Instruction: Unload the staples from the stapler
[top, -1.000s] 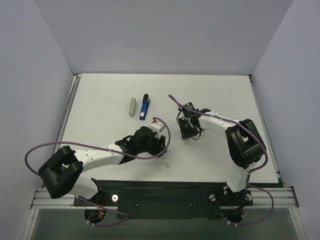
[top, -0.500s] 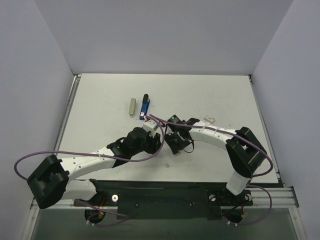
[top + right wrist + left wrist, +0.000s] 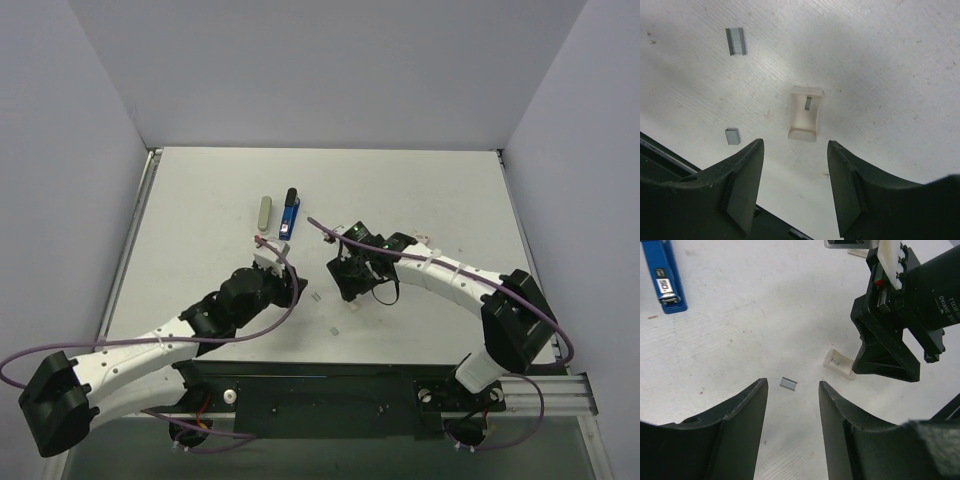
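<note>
The blue stapler [image 3: 290, 213] lies at the table's middle back, and it shows at the top left of the left wrist view [image 3: 667, 277]. A small grey staple strip [image 3: 789, 384] lies on the table just ahead of my open, empty left gripper [image 3: 792, 390]. In the right wrist view this strip [image 3: 735, 41] lies far left, and a shorter staple bit [image 3: 732, 136] lies beside the left fingertip. A cream curved piece [image 3: 805, 120] with a tiny staple bit in it lies just ahead of my open, empty right gripper [image 3: 795, 150]. In the top view both grippers, left [image 3: 290, 290] and right [image 3: 352, 288], face each other.
A grey-green oblong part [image 3: 264, 213] lies left of the stapler. Another small whitish piece [image 3: 420, 238] lies behind the right forearm. A loose staple bit [image 3: 334, 330] lies nearer the front edge. Purple cables loop off both arms.
My left gripper has pulled back to the left. My right gripper came left and nearer from the table's middle and now hovers over the cream piece.
</note>
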